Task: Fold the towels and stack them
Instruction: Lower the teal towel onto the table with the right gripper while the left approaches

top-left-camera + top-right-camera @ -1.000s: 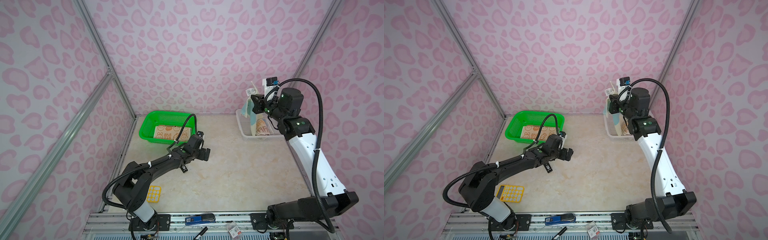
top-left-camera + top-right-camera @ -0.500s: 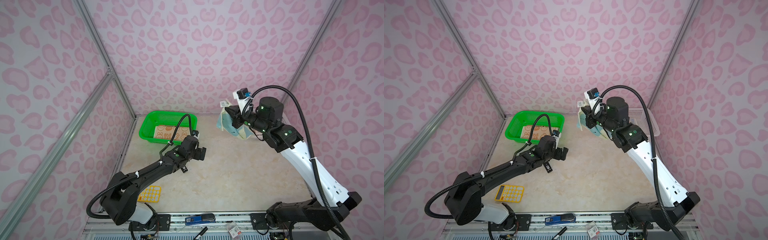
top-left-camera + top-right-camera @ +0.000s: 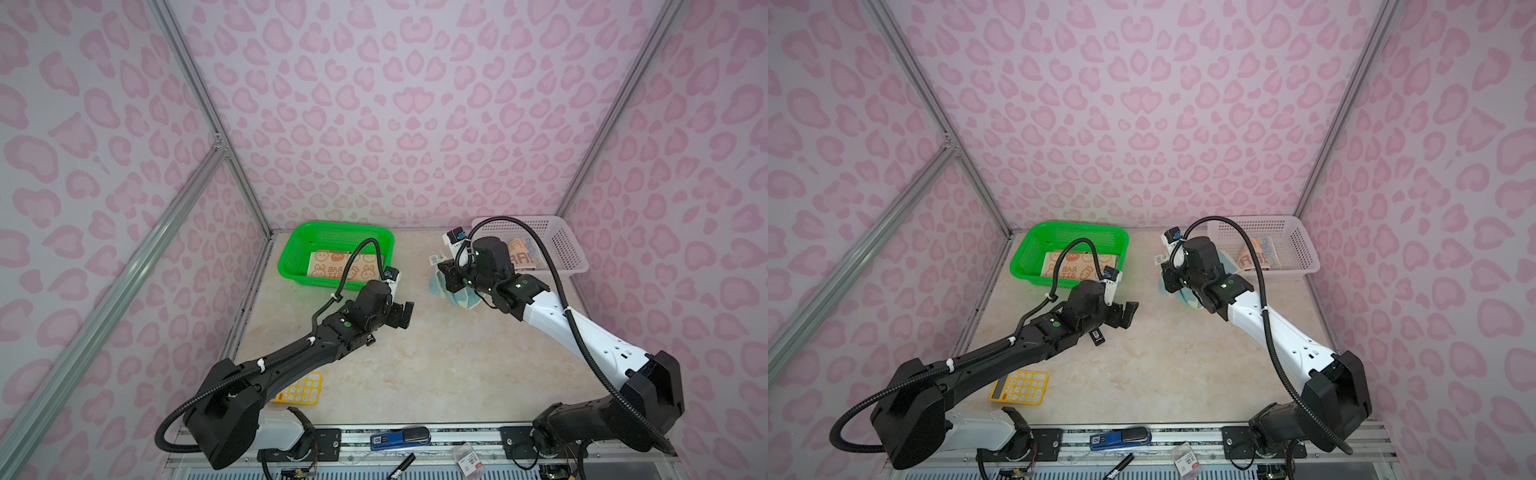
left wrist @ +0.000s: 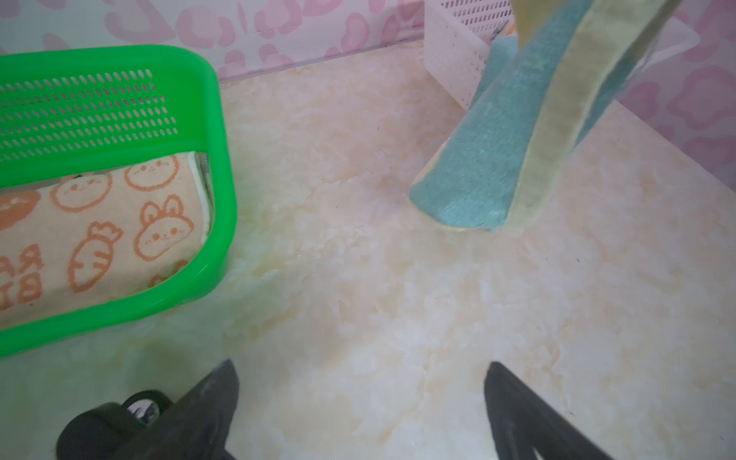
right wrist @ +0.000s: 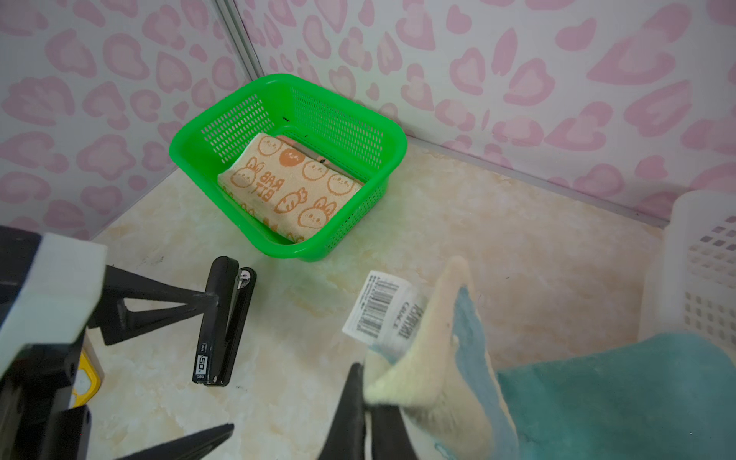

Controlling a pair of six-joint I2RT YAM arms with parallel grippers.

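Bare surface (image 3: 436,365) lies open from the front edge to the middle, between the left arm (image 3: 316,353) and the right arm (image 3: 582,332). At the back, the green basket (image 3: 332,237) and white basket (image 3: 561,245) flank a gap, partly filled by a blue towel (image 4: 478,167) hanging low over it. A black stapler (image 5: 221,322) lies under the left arm, and a yellow calculator (image 3: 1019,387) sits near that arm's base.

the left arm, mostly black, stretches long and low from the near left toward the middle, wrist level, its left gripper (image 3: 402,312) held out ahead with jaws spread wide. the right arm rises from the near right, white forearm slanting inward, right gripper (image 3: 444,284) pinched closed on a light blue towel (image 3: 462,300).
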